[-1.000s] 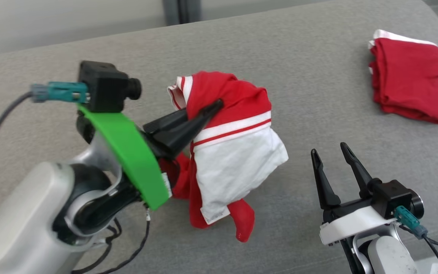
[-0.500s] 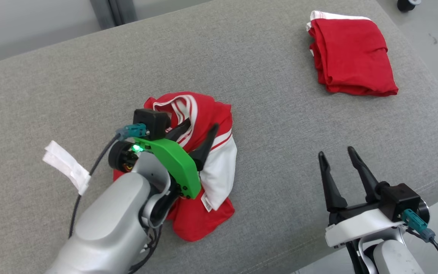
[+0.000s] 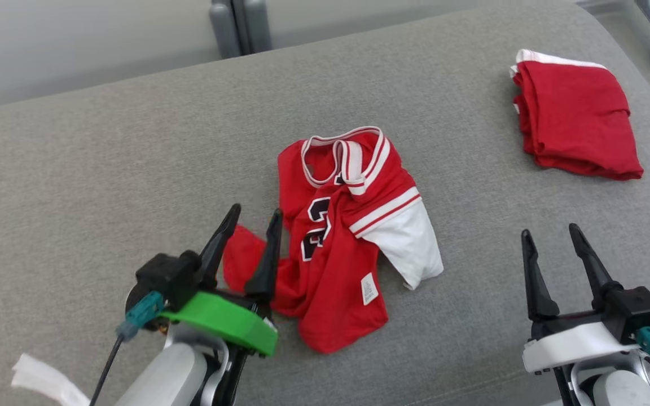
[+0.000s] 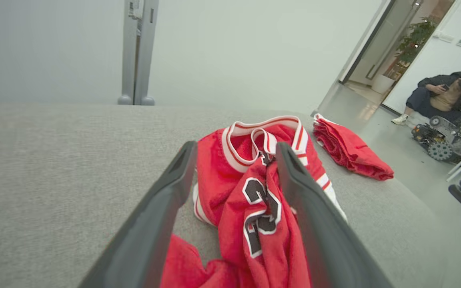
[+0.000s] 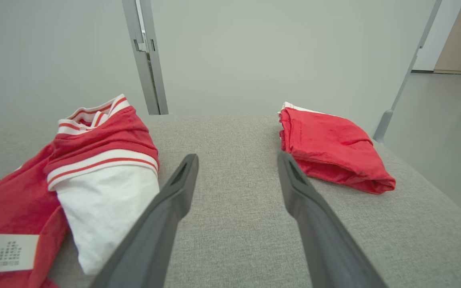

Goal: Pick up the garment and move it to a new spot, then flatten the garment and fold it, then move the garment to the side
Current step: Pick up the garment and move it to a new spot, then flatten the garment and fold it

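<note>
White crumpled strip [image 3: 43, 383]: fixed to the left arm's cable behind the jaws, beside that arm's wrist.
Grey woven-fabric cushion [image 3: 133, 158]: wide and flat, under both pairs of jaws.
Left gripper [image 3: 256, 211]: low over the cushion, its two dark fingers spread apart and clamped on nothing. A bright green plastic bracket [image 3: 223, 324] sits at their base.
Right gripper [image 3: 549, 230]: fingers spread apart too, with bare cushion in the gap.
Red jersey [image 3: 336, 254]: crumpled and unfolded, with white trim and black numerals. It lies on the cushion just ahead of the left jaws and to their right. A loose red fold reaches into the gap between the left fingers; whether it touches them I cannot tell. The white-and-red striped collar is at the end far from the jaws, and the numerals face up.
White sleeve [image 3: 409, 248]: spreads from the jersey's side toward the right jaws, but is apart from them.
White care label [image 3: 368, 288]: on the jersey's near hem, between the two pairs of jaws and closer to the left pair.
Folded red cloth with a white edge [image 3: 576, 132]: a neat stack well ahead of the right jaws, slightly to their right and apart from the jersey.
Grey upright post [image 3: 240, 25]: beyond the cushion's far edge, ahead of the left jaws.
Person [image 4: 446, 94]: seated low on the floor, far off to the right of the left jaws.
</note>
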